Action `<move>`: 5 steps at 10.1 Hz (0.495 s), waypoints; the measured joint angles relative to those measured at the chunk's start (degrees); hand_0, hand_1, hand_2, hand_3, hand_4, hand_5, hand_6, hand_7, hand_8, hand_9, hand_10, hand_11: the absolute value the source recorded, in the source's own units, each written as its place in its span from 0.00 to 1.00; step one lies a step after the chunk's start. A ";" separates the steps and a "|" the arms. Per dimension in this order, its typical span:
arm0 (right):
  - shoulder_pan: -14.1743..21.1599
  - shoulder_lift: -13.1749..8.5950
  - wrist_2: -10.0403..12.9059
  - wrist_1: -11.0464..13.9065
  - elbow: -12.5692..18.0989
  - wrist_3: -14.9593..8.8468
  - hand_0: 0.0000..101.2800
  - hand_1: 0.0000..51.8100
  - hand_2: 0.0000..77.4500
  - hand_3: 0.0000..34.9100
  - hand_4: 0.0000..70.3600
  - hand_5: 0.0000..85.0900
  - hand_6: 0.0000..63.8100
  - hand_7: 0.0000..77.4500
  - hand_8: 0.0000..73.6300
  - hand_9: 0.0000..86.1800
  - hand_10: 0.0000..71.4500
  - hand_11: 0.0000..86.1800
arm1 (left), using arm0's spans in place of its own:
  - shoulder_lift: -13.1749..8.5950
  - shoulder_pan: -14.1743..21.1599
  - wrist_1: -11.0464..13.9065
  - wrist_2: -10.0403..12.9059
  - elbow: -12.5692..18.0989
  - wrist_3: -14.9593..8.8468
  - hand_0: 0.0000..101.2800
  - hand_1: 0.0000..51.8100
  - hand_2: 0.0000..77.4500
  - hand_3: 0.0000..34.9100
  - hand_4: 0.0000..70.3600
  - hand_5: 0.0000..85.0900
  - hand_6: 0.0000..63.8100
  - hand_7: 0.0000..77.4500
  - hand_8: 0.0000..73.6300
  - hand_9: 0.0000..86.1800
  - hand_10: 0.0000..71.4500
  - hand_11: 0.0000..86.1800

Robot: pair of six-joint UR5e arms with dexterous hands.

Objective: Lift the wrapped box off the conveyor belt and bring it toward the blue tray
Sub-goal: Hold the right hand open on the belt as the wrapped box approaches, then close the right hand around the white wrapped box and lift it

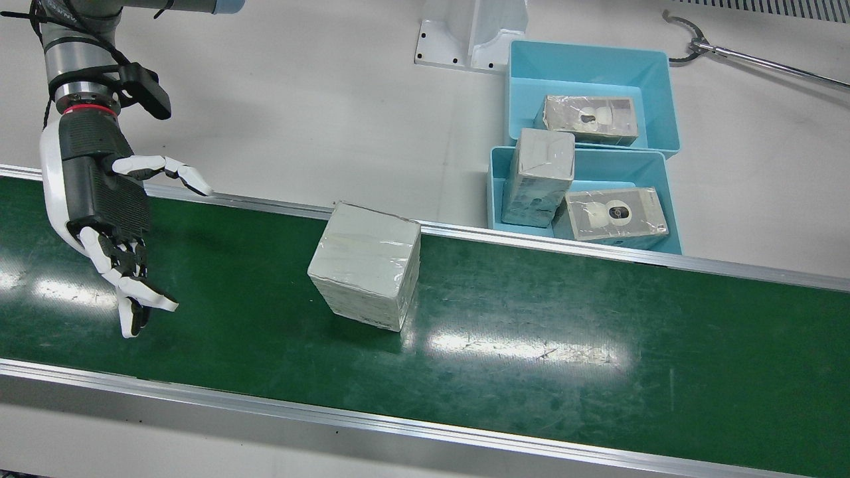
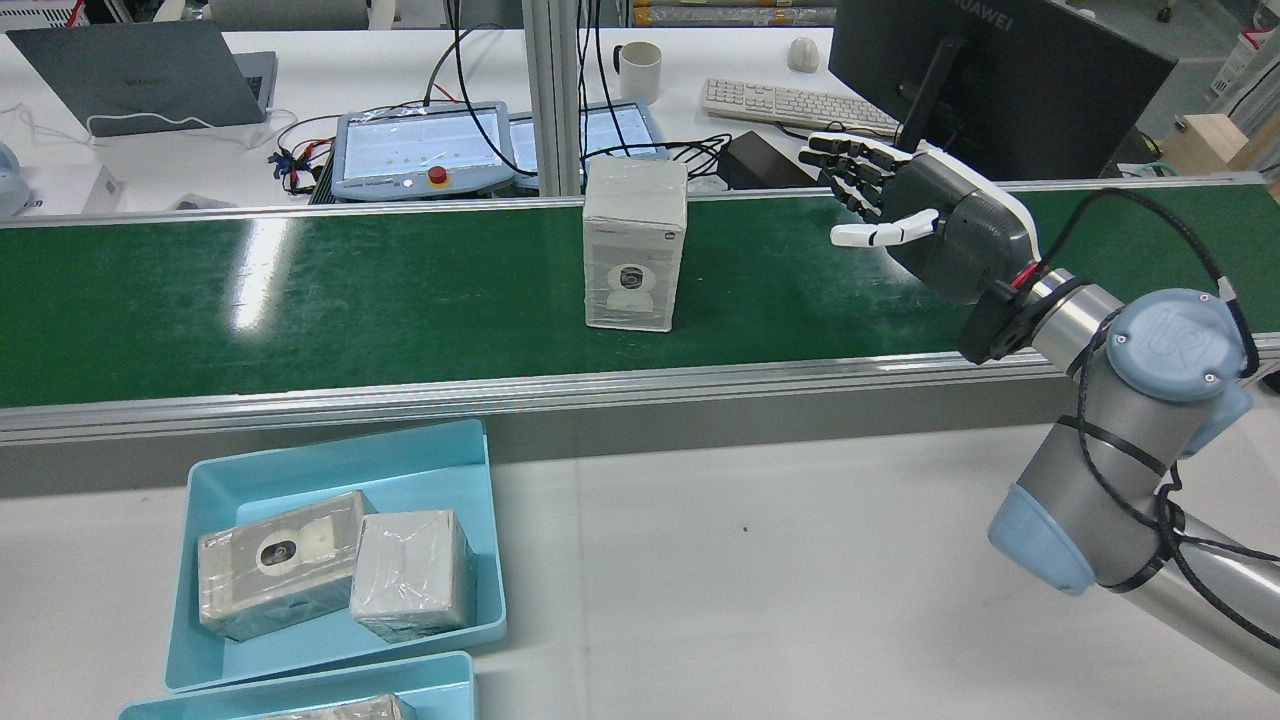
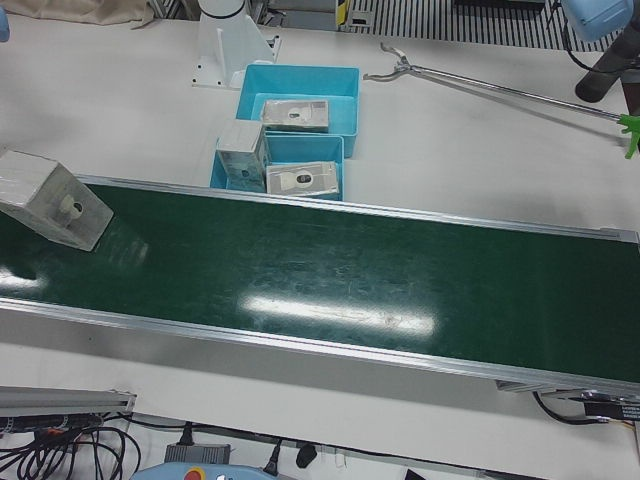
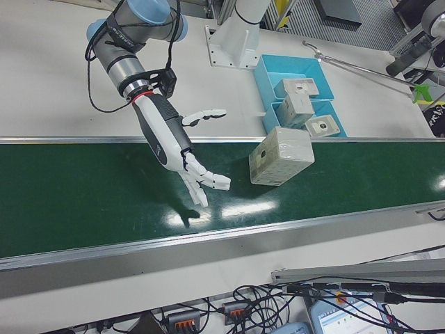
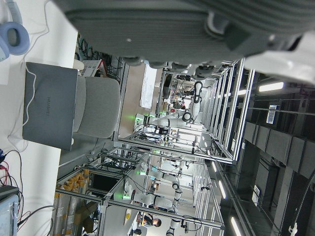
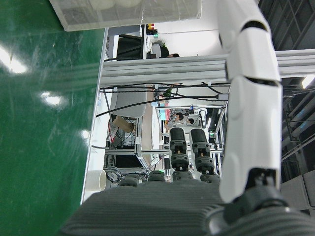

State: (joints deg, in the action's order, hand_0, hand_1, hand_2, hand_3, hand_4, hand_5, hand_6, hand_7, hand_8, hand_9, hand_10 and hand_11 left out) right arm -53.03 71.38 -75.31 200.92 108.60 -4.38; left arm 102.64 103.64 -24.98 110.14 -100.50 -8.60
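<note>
The wrapped box (image 1: 365, 265) stands on the green conveyor belt (image 1: 564, 312), close to its far rail. It also shows in the rear view (image 2: 635, 245), the left-front view (image 3: 50, 195) and the right-front view (image 4: 281, 156). My right hand (image 1: 106, 212) is open with fingers spread, above the belt and well apart from the box, to its left in the front view; it also shows in the rear view (image 2: 930, 215). The blue tray (image 1: 671, 219) sits on the table beside the belt. My left hand (image 5: 187, 24) shows only as a palm, its fingers mostly hidden.
A second blue tray (image 1: 584, 63) stands behind the first; the two hold three wrapped boxes, one (image 1: 538, 176) leaning on the near tray's wall. A long grabber tool (image 1: 730, 56) lies on the table. Monitor, keyboard and laptop stand beyond the belt (image 2: 1000, 70).
</note>
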 joint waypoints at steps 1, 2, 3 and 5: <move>0.00 -0.05 0.04 -0.13 0.01 0.08 0.47 0.31 0.23 0.04 0.14 0.23 0.06 0.23 0.00 0.05 0.00 0.02 | 0.00 0.00 0.00 0.00 0.00 0.00 0.00 0.00 0.01 0.00 0.00 0.01 0.00 0.01 0.01 0.00 0.00 0.00; 0.00 -0.07 0.04 -0.20 0.00 0.09 0.49 0.49 0.29 0.00 0.15 0.27 0.06 0.23 0.00 0.05 0.00 0.02 | 0.00 0.00 0.00 0.00 0.00 0.00 0.00 0.00 0.01 0.00 0.00 0.01 0.00 0.01 0.01 0.00 0.00 0.01; 0.04 -0.08 0.02 -0.23 -0.02 0.09 0.53 0.63 0.51 0.00 0.16 0.39 0.09 0.24 0.00 0.08 0.00 0.02 | 0.00 0.00 0.00 0.00 0.00 0.00 0.00 0.00 0.01 0.00 0.00 0.01 0.00 0.01 0.01 0.00 0.00 0.01; 0.23 -0.15 -0.01 -0.21 -0.08 -0.24 0.53 0.63 0.51 0.00 0.16 0.39 0.09 0.24 0.00 0.08 0.00 0.02 | 0.00 0.00 0.00 0.00 0.00 0.00 0.00 0.00 0.01 0.00 0.00 0.01 0.00 0.01 0.01 0.00 0.01 0.00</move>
State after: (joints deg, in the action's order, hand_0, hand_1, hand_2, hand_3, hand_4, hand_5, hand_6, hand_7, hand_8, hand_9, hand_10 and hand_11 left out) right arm -52.80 71.23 -75.31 200.71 108.52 -4.62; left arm 102.64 103.64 -24.98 110.14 -100.51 -8.59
